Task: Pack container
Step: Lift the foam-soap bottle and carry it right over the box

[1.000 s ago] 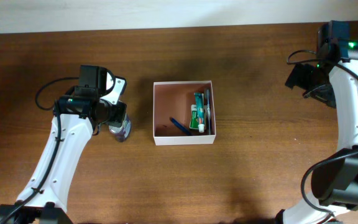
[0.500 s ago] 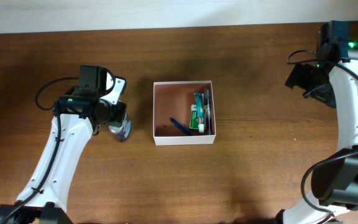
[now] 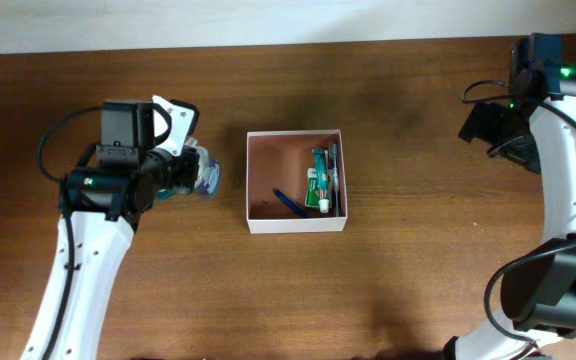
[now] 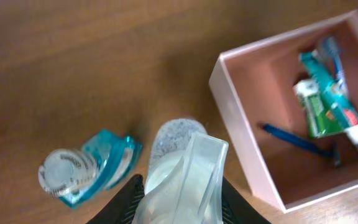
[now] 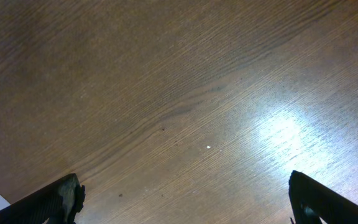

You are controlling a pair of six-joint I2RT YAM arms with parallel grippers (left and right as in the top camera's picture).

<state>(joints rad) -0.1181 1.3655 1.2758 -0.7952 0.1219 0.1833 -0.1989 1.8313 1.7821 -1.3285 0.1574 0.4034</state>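
Small bottles, two; one clear bottle [image 4: 173, 142] sits clamped between the fingers of the left gripper [image 4: 180, 183]; one teal bottle [image 4: 84, 171] lies just beside that gripper, on its left in the wrist view; container [image 3: 255, 180], one, ahead of the gripper and to its right; inside the container, one blue pen [image 4: 291, 138]; one green tube [image 4: 319, 106] with a white cap; one dark long thing [image 3: 336, 178] beside the tube, which I cannot name.

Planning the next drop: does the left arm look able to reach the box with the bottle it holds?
Likely yes: the box stands open close beside the left claw and its bottle, only bare table between them.
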